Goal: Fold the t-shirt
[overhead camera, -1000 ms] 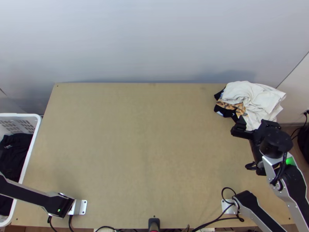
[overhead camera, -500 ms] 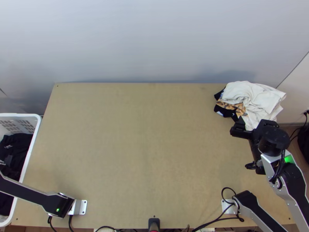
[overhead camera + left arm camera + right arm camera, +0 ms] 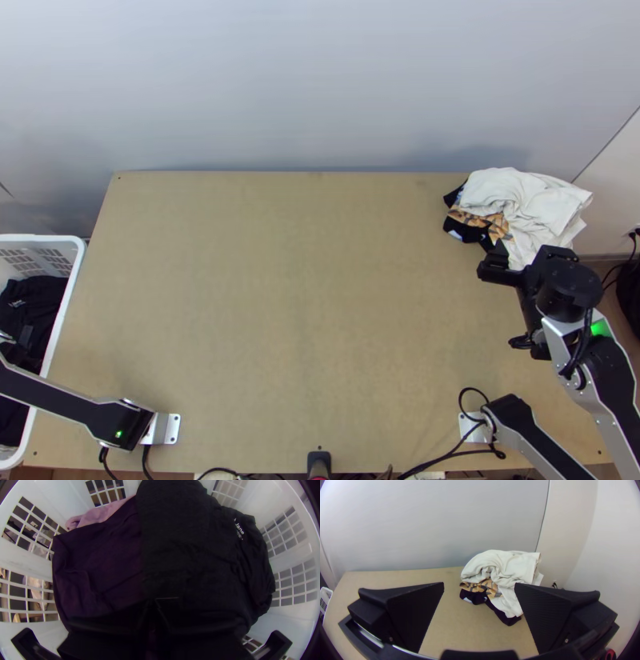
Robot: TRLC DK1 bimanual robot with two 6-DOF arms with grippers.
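My left gripper (image 3: pixel 22 339) is over the dark clothes (image 3: pixel 30 312) in the white basket at the far left. In the left wrist view my left gripper (image 3: pixel 155 616) is low against a dark grey garment (image 3: pixel 180 546) and a dark purple one (image 3: pixel 100 570); whether it holds cloth I cannot tell. Which piece is the t-shirt is unclear. My right gripper (image 3: pixel 516 262) stands by the near side of a bunched pile topped with white cloth (image 3: pixel 520 200). In the right wrist view my right gripper (image 3: pixel 480 586) is open, nothing between its fingers, the white cloth (image 3: pixel 506 566) beyond.
The white basket (image 3: pixel 74 276) stands at the table's left edge, with a pink cloth (image 3: pixel 96 515) inside. The wooden table (image 3: pixel 280 304) has free room across its middle. Black cables (image 3: pixel 448 452) lie by the right arm's base.
A dark part of my left gripper has come into view over the basket, moving slightly right. The right arm has barely shifted and the pile lies as before.
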